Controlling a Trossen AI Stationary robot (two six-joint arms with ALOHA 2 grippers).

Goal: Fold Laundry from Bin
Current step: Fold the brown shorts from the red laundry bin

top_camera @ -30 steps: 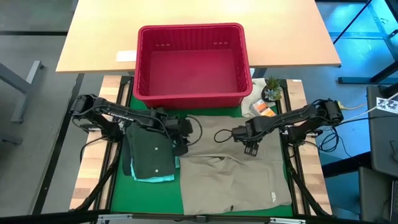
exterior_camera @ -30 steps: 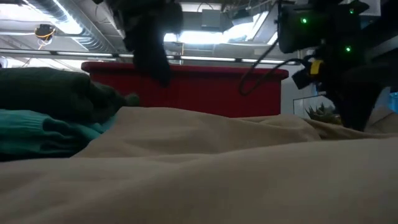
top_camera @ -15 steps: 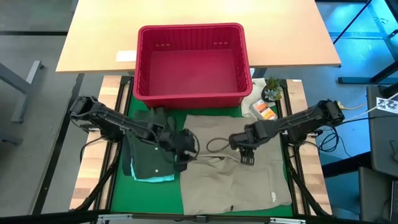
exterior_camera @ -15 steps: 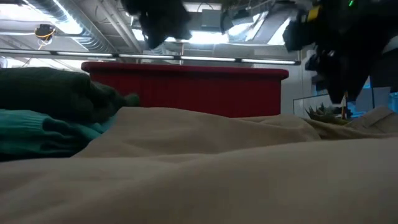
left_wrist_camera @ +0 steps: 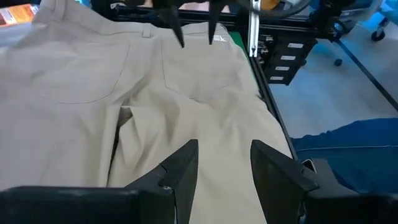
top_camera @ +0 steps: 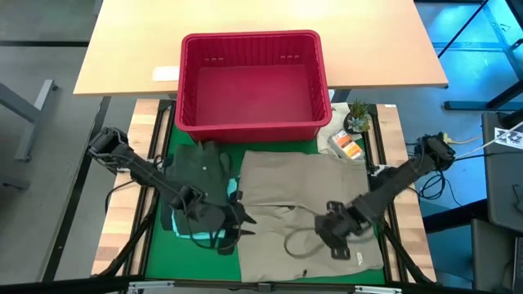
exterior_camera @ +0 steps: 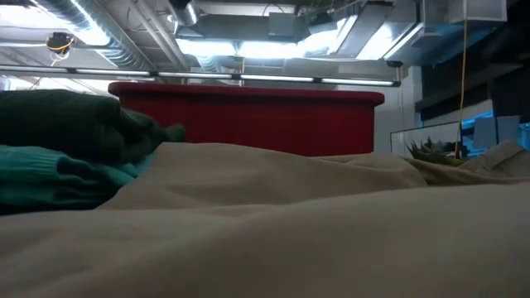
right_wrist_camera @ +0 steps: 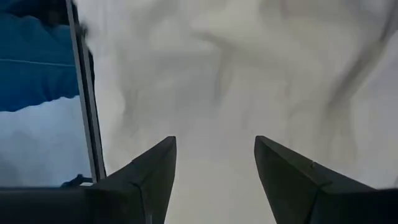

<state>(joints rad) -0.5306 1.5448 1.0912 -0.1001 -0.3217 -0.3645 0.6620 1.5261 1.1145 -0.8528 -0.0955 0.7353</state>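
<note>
The teal garment [top_camera: 198,234] lies mostly hidden under the dark green garment [top_camera: 196,186], only its edge showing. The beige trousers [right_wrist_camera: 249,74] are blurred in the right wrist view. From the low view, the red bin's [exterior_camera: 248,120] base is hidden behind cloth.

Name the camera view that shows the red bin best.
The high view: it shows the red bin whole from above, rim and inside. The low view shows only its near wall behind the beige trousers. Neither wrist view shows it.

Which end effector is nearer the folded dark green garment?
Left. The left end effector hovers at the folded dark green garment's near right corner; the right end effector is farther off, over the beige trousers.
</note>
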